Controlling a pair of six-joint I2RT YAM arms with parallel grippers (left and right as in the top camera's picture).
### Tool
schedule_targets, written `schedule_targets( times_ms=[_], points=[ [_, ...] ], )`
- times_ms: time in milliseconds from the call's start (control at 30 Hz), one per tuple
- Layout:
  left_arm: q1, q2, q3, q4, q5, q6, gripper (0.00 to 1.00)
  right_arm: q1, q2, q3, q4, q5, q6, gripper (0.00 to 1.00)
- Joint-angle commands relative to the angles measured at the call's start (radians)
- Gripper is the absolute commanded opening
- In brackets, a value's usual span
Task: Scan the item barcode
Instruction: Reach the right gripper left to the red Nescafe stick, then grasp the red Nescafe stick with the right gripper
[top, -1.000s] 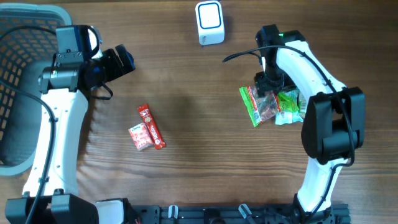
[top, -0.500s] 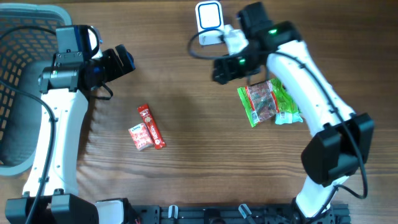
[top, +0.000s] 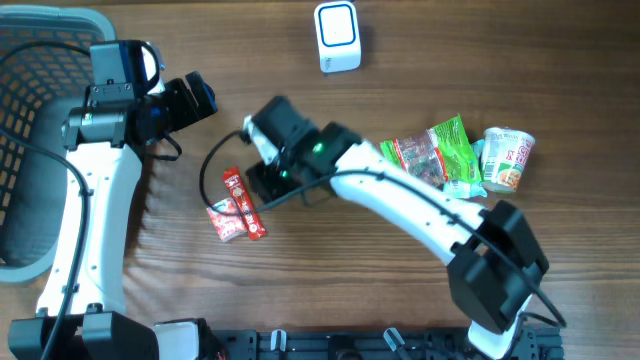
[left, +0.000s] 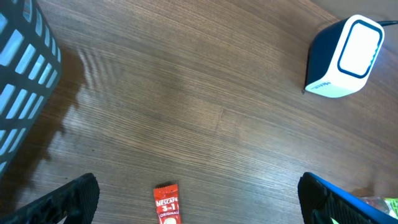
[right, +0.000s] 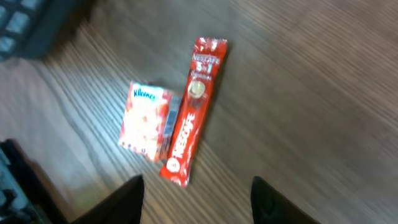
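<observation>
Right gripper (right: 200, 202): jaws partway apart, nothing between the fingers (right: 127, 199) but bare wood. No hold on anything.

Nescafé sachet (right: 194, 112): flat on the table (top: 330, 270), just ahead of my right fingertips, roughly centred on the gap and lying lengthwise away from me at a slight slant. Printed side up; the lettering is blurred in the wrist view. I cannot make out a barcode.

Kleenex pack (right: 148, 127): touching the sachet's long edge, ahead of the finger on the left of my wrist view. Also flat.

From overhead, my right gripper (top: 264, 184) sits over the table just beside the sachet (top: 243, 203); the Kleenex pack (top: 225, 219) is on the sachet's far side from it. Whether the fingers touch the sachet I cannot tell.

Scanner (top: 337, 37): well apart from the right gripper, behind it toward the far table edge, window facing up.

Snack packet (top: 430, 158) and noodle cup (top: 508, 160): back along my right arm, near each other, well away from the gripper.

Left gripper (top: 195, 97): jaws at full spread, empty, held above the table. In its own view the left gripper (left: 199, 210) has the sachet (left: 166, 204) low between the fingers (left: 68, 200), the scanner (left: 345, 56) far ahead and to one side, and the basket (left: 22, 81) on the other side.
</observation>
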Motion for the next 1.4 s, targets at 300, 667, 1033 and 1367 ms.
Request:
schedule_targets(
  times_ms=[300, 667, 1033, 1367],
  points=[
    [0.007, -0.007, 0.006, 0.003, -0.003, 0.013, 1.00, 0.145, 0.019, -0.260, 0.399, 0.303, 0.110, 0.47],
    [0.007, -0.007, 0.006, 0.002, -0.003, 0.013, 1.00, 0.214, 0.113, -0.286, 0.489, 0.298, 0.103, 0.47],
    [0.007, -0.007, 0.006, 0.002, -0.003, 0.013, 1.00, 0.252, 0.112, -0.285, 0.503, 0.333, 0.050, 0.47],
    [0.007, -0.007, 0.006, 0.002, -0.003, 0.013, 1.00, 0.191, 0.058, -0.265, 0.446, 0.355, 0.053, 0.47]
  ],
)
